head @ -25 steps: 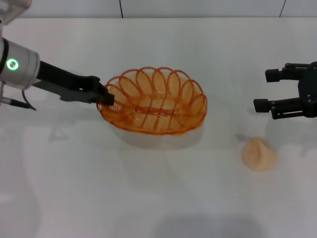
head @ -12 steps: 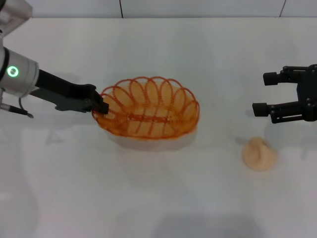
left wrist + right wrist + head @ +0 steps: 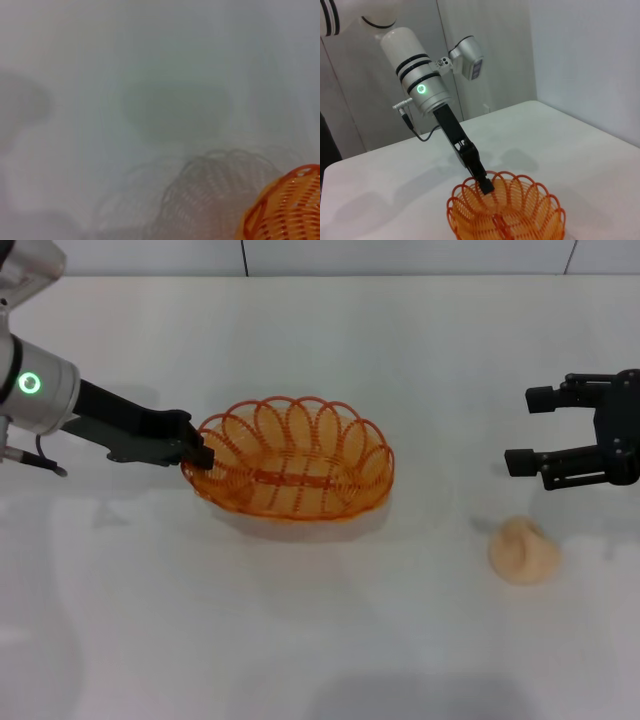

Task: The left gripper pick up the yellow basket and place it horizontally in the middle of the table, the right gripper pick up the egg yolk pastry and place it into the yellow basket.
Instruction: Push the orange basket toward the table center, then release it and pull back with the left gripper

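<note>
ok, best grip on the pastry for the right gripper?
Come straight down from above and close across the middle of the pastry. It is a small smooth dome sitting free on the table, with nothing beside it. The open right gripper hovers just behind it. Squeeze gently; it looks soft.

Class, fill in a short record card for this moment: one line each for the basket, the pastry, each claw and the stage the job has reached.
Basket: the yellow basket sits upright near the middle of the table, long side across the view.
Pastry: the egg yolk pastry lies on the table to the basket's right, apart from it.
Left claw: the left claw is shut on the basket's left rim.
Right claw: the right claw is open, holding nothing, above the table beyond the pastry.
Stage: basket not released; pastry not yet picked up.
</note>
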Robot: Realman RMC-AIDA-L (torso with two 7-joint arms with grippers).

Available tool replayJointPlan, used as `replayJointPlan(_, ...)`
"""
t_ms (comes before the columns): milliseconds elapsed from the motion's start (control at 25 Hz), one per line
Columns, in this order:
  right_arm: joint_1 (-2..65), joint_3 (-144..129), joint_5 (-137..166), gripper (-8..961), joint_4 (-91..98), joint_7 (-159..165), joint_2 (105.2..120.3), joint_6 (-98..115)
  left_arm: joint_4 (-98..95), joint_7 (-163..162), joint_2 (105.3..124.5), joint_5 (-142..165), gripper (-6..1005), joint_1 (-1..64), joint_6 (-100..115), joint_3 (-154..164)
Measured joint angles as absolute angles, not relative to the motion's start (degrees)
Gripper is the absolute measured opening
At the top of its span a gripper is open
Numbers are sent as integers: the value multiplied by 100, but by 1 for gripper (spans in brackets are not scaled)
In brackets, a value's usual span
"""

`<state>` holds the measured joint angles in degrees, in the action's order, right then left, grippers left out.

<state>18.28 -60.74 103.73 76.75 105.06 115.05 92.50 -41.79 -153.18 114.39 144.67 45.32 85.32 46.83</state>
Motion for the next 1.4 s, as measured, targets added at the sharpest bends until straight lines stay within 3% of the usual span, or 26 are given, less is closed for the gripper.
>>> replayJointPlan(1400,1899,-6082,10380,856,7592,10478,11505,9252,-3461,-15181,11593,14438,83,4746,7842,4747)
